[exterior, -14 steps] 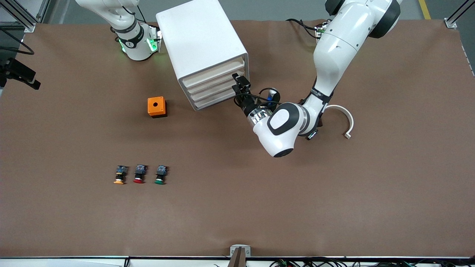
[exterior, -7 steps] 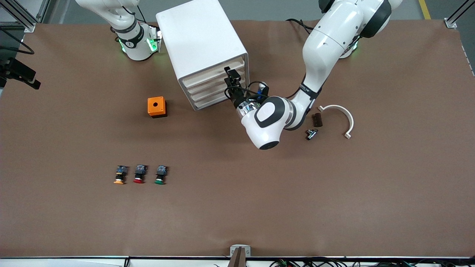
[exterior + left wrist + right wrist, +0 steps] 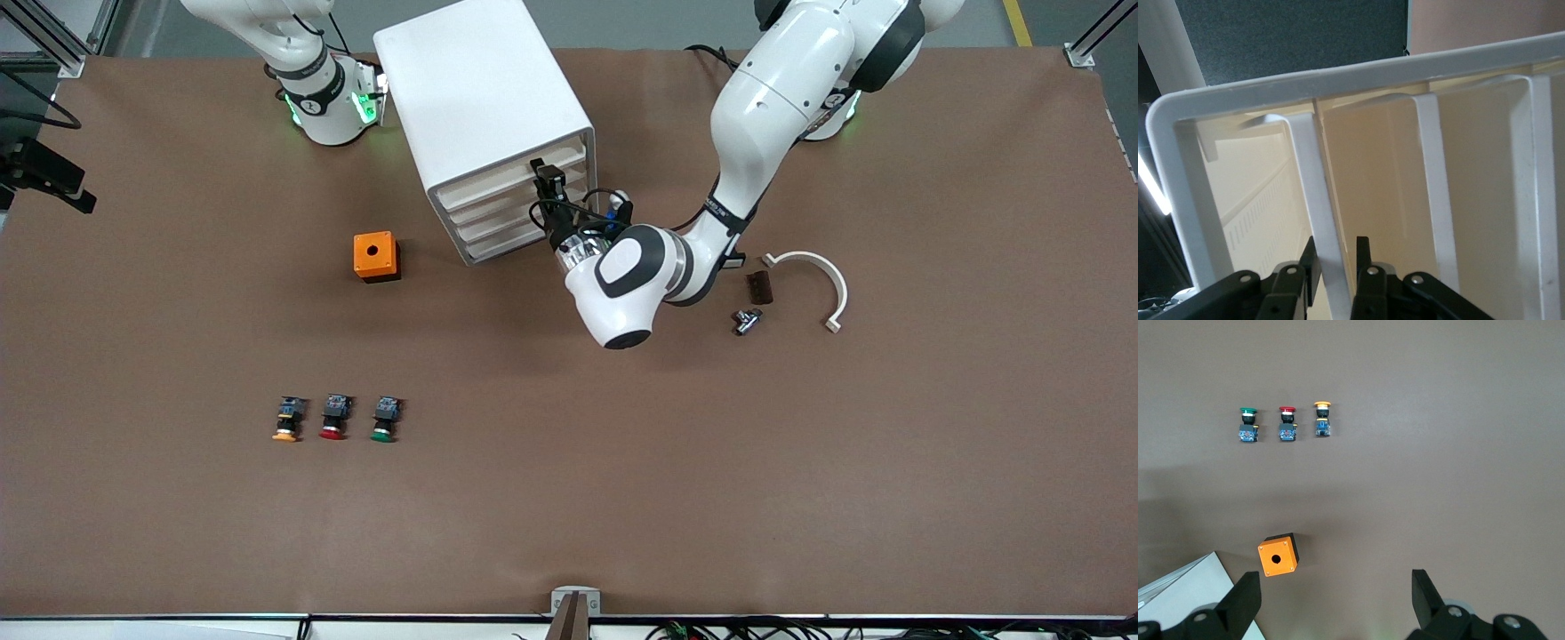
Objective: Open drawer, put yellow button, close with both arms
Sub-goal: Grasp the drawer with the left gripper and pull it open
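The white cabinet (image 3: 480, 89) stands near the robots' bases with all four drawers shut. My left gripper (image 3: 544, 173) is at the front of the topmost drawer (image 3: 498, 180). In the left wrist view its open fingers (image 3: 1336, 243) straddle that drawer's white front lip (image 3: 1305, 173): one finger touches the lip, the other stands a little off it. The yellow button (image 3: 285, 420) lies on the table much nearer the front camera, the end one of a row of three; it also shows in the right wrist view (image 3: 1322, 420). My right gripper (image 3: 1335, 583) hangs wide open and empty, high over the table.
A red-capped button (image 3: 332, 418) and a green-capped button (image 3: 384, 420) lie beside the yellow one. An orange cube with a hole (image 3: 375, 256) sits beside the cabinet. A white curved piece (image 3: 813, 267), a dark block (image 3: 759, 286) and a small metal part (image 3: 745, 320) lie toward the left arm's end.
My left arm has swung toward the cabinet, and its gripper has moved in to the topmost drawer's front lip. The right arm has not moved.
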Robot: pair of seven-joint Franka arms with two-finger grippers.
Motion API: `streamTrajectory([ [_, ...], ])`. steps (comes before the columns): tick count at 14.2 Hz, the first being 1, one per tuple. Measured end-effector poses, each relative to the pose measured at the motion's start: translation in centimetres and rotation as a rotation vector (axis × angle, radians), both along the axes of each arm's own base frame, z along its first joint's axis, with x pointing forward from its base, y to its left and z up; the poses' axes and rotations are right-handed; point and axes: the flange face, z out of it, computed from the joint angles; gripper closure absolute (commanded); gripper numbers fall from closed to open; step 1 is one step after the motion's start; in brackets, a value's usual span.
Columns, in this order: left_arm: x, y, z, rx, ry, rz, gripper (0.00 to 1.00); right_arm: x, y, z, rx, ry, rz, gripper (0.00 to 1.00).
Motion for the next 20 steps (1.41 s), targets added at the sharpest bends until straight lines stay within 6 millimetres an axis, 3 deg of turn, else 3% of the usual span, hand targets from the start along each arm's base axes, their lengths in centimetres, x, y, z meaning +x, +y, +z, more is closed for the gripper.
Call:
streamTrajectory([
  [5, 0.1, 0.0, 0.1, 0.009, 0.019, 0.009, 0.88, 0.0, 0.0, 0.5, -0.001, -0.011, 0.0, 0.0],
  [8, 0.4, 0.2, 0.0, 0.008, 0.027, 0.02, 0.88, 0.6, -0.1, -0.8, -0.001, 0.015, -0.001, 0.0],
  [10, 1.8, 1.3, 0.0, 0.005, 0.03, 0.057, 0.87, 2.1, -0.1, -3.3, -0.011, 0.059, 0.0, 0.0],
  [15, 7.9, 7.0, 0.0, -0.015, 0.011, 0.196, 0.84, 7.5, -0.5, -12.4, -0.065, 0.148, 0.014, 0.0],
  [17, 10.1, 9.3, 0.0, -0.026, -0.003, 0.246, 0.83, 8.9, -0.2, -14.4, -0.07, 0.132, 0.015, 0.0],
  [20, 12.2, 11.7, 0.1, -0.034, -0.018, 0.299, 0.72, 10.8, 1.4, -18.4, -0.064, 0.08, -0.014, 0.0],
])
